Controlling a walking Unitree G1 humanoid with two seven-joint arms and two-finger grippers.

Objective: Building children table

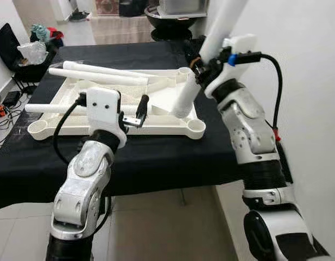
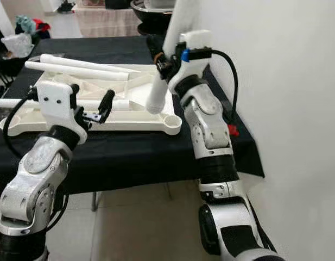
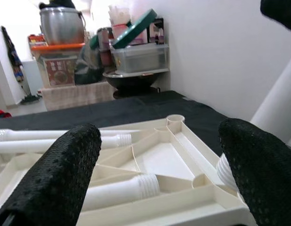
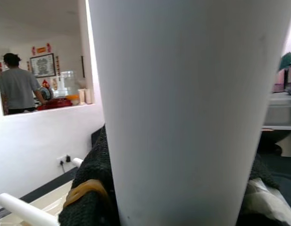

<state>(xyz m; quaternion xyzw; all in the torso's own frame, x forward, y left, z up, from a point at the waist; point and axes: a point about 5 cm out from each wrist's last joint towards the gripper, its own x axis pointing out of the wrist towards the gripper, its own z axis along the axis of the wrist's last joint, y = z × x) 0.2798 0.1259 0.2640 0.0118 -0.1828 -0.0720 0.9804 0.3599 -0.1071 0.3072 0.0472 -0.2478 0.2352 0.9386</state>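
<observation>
Here the black-clothed bench (image 1: 156, 157) carries the white tabletop (image 1: 172, 126), lying underside up, ribs and corner sockets showing. Three loose legs (image 1: 102, 73) rest across it: two along the far edge, one (image 1: 48, 108) sticking out over its left side. The fourth leg (image 1: 202, 60) is clamped in the right gripper (image 1: 202, 65), held steeply tilted, its lower threaded end hanging just above the tabletop's right part, near the right front socket (image 1: 196, 127) but not in it. The left gripper (image 1: 136, 111) hovers over the front middle of the tabletop, fingers spread wide and holding nothing. In the right wrist view a person (image 4: 18, 87) stands in a room beyond an opening, well apart.

The step in hand looks like seating this leg in a corner socket. Next, the right arm would likely need to bring the leg upright, line its threads over the socket, lower it and twist; the free left gripper could steady the tabletop.
</observation>
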